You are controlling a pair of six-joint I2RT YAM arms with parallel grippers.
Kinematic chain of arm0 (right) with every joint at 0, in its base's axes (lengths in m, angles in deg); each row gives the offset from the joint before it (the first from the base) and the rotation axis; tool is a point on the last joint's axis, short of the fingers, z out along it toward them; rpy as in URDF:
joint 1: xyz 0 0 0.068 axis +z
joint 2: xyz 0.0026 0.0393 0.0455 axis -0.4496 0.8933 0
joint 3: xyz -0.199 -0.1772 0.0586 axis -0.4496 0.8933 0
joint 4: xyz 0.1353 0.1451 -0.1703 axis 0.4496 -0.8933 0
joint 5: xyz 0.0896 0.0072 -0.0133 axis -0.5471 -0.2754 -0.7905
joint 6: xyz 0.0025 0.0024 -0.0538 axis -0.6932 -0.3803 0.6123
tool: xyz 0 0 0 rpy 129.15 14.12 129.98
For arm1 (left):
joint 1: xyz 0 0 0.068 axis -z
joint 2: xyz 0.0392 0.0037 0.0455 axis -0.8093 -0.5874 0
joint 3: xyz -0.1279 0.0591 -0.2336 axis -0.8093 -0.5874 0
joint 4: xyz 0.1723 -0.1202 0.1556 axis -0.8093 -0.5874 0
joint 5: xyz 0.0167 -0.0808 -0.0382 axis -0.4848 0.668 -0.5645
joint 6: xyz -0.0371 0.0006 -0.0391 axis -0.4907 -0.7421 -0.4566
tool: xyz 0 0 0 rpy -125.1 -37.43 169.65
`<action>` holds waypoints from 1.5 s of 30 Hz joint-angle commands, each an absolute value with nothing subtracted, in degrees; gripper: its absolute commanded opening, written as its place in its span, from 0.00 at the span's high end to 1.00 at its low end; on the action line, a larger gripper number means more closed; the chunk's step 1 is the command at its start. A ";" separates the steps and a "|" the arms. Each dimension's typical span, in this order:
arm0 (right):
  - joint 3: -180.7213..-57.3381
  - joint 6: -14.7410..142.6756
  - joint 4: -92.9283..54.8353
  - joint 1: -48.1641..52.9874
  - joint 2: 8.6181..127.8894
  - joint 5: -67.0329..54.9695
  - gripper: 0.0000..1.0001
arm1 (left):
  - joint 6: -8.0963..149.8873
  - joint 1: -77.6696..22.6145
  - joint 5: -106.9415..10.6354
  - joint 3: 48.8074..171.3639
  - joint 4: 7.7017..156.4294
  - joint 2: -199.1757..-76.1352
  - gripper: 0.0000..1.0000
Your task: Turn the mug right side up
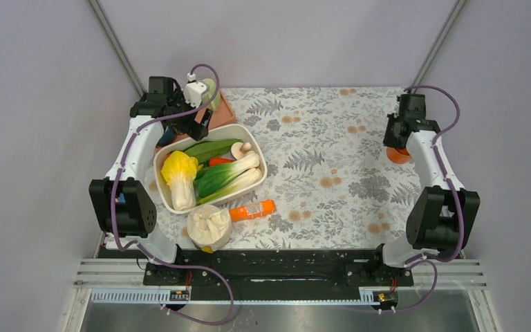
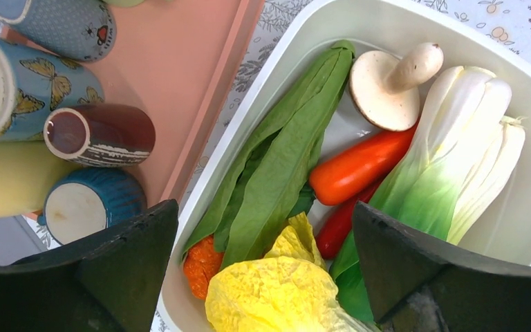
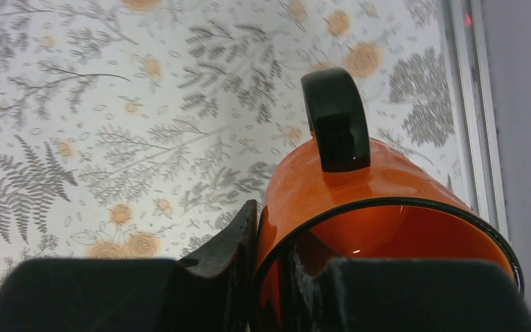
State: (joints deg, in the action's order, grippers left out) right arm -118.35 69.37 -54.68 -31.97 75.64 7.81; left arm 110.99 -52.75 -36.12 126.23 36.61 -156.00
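Observation:
The mug [image 3: 387, 187] is glossy orange with a black rim and a black handle [image 3: 335, 124]. Its open mouth faces the right wrist camera and its handle points away over the floral cloth. My right gripper [image 3: 274, 238] is shut on the mug's rim, one finger outside the wall and one inside. In the top view the mug [image 1: 398, 155] shows as an orange patch under my right gripper [image 1: 402, 138], near the table's right edge. My left gripper [image 2: 263, 214] is open and empty, above the white tub at the far left [image 1: 197, 124].
A white tub [image 1: 259, 149] holds toy vegetables; its rim also shows in the left wrist view [image 2: 283, 41]. A pink tray [image 2: 180, 62] with several cups lies beside it. An orange packet [image 1: 252, 210] and a cream bag [image 1: 209, 227] lie near the front.

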 commanded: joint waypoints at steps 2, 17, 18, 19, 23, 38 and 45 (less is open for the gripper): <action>-112.95 64.45 -55.95 -39.01 69.22 6.04 1.00 | 112.09 -53.70 -36.22 124.36 38.15 -152.63 0.01; -101.69 60.64 -53.01 -48.55 78.33 4.28 1.00 | 114.24 -58.22 -37.59 122.44 37.41 -152.74 0.01; -101.34 60.57 -52.47 -48.64 78.78 4.05 1.00 | 114.21 -58.63 -37.67 122.45 37.38 -152.89 0.01; -101.00 60.58 -52.01 -48.73 79.12 3.74 1.00 | 114.27 -59.18 -37.84 122.63 37.38 -153.03 0.01; -99.71 60.50 -51.15 -48.90 78.32 2.90 0.63 | 113.62 -60.89 -39.50 123.58 37.38 -154.37 0.01; -99.00 59.11 -53.31 -47.13 56.15 -2.73 0.05 | 102.97 -65.63 -41.40 132.90 46.16 -165.11 0.02; -98.68 59.72 -53.14 -43.54 53.30 -0.96 0.05 | 100.21 -65.47 -41.37 150.08 41.40 -181.24 0.03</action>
